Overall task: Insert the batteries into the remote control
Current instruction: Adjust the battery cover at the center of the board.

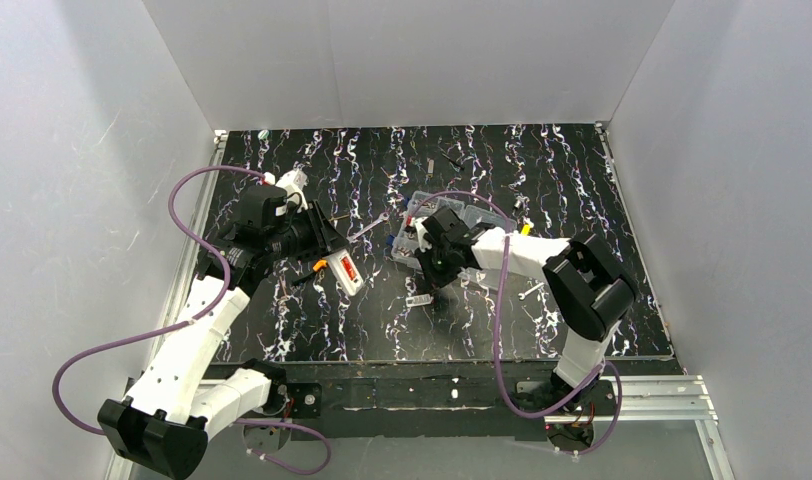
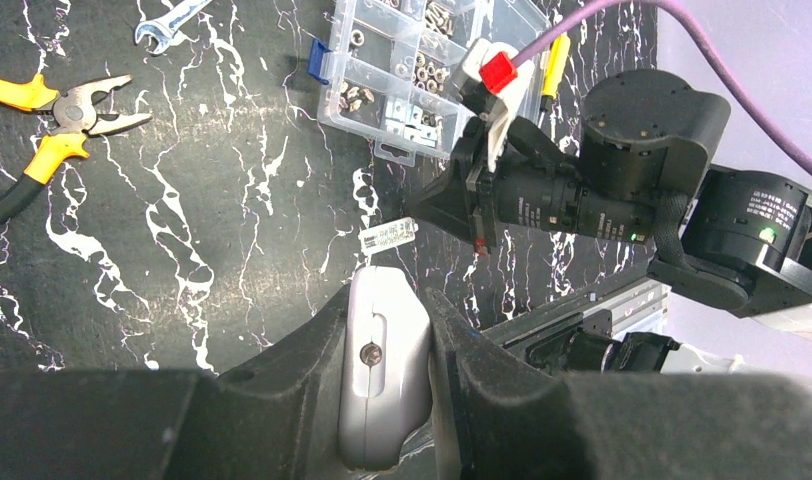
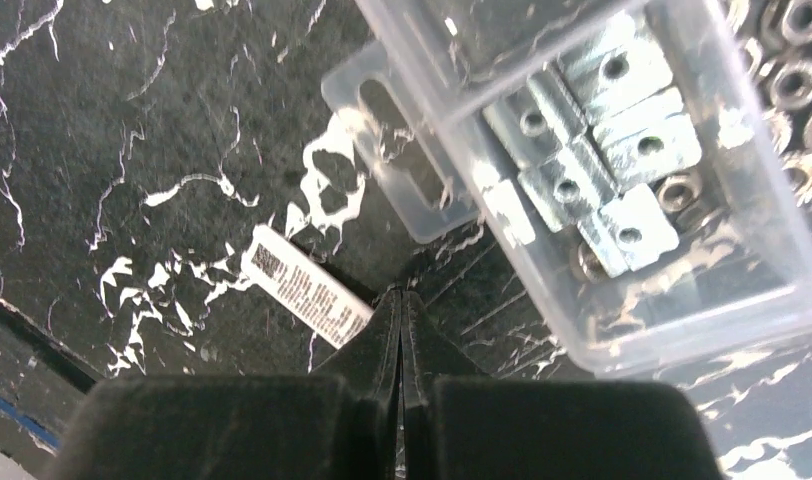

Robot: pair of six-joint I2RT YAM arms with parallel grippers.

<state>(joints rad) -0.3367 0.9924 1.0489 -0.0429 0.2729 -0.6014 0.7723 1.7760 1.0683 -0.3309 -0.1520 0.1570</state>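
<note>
Overhead: black white-veined tabletop, white walls on three sides. Left pincer pinching remote control between both fingers, left of tabletop centre, orange-handled pliers just beside. Right pincer pressed together, tips just beside small labelled white piece, near corner of clear compartment box holding nuts. Remote apart from right pincer, on its left.

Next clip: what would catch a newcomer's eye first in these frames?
The left gripper clamps the white remote control at the bottom of its wrist view. Opposite it, the right gripper, shut on nothing, has its tips beside a small white labelled piece on the black marbled table, next to a clear box of metal hardware.
</note>
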